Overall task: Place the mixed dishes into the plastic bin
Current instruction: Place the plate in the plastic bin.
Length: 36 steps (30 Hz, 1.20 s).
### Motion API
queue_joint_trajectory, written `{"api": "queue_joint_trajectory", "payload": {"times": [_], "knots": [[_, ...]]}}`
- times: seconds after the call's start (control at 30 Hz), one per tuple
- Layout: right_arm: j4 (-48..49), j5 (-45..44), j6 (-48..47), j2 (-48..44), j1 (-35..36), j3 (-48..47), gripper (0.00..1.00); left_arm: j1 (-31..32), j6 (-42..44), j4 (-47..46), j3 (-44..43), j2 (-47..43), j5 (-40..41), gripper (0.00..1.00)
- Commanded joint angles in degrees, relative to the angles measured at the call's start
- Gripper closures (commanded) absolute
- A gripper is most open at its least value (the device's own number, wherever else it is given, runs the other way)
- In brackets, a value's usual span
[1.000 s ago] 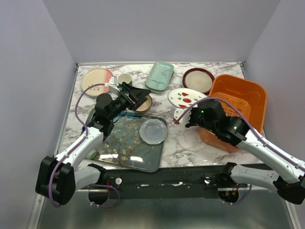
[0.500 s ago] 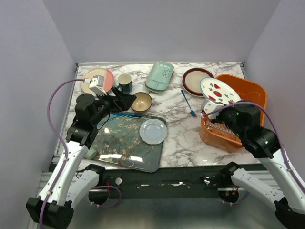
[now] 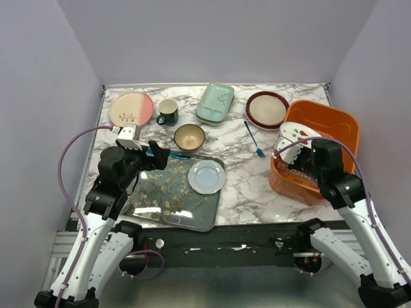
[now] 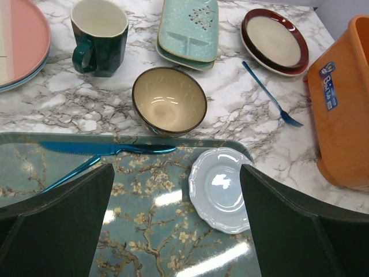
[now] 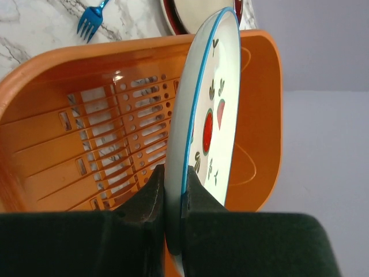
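Right wrist: end effector [image 5: 174,187] holds plate [image 5: 210,115] over bin [image 5: 86,49].

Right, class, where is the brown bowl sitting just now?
In the top view the brown bowl stands on the table left of centre, just beyond the floral tray, with the green mug behind it to the left.

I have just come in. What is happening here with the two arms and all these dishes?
The right gripper is shut on the rim of the white plate with red wedges, holding it on edge over the orange bin. The left gripper hangs open and empty above the floral tray, where a small pale plate lies. On the marble table wait the brown bowl, the green mug, the mint dish, the red-rimmed plate and the cream-and-pink plate.
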State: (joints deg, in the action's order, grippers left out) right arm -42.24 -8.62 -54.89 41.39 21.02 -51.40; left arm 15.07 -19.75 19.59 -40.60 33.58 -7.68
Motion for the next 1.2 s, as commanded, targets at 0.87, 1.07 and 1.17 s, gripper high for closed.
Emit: {"api": "queue_joint_trajectory", "payload": {"times": [0.87,1.07,1.17], "knots": [[11.03,15.48,-15.24,13.54,-23.65,-2.92,0.98,-0.22,2.43,-0.79,0.26,-2.73,-0.49,0.01],[17.71,16.44,-18.32,20.38,-25.76,-2.39,0.97,-0.30,2.43,-0.70,0.26,-2.82,-0.23,0.01],[19.91,17.14,-19.02,23.38,-26.81,-3.09,0.97,-0.39,2.43,-0.70,0.26,-2.73,-0.14,0.01]]}}
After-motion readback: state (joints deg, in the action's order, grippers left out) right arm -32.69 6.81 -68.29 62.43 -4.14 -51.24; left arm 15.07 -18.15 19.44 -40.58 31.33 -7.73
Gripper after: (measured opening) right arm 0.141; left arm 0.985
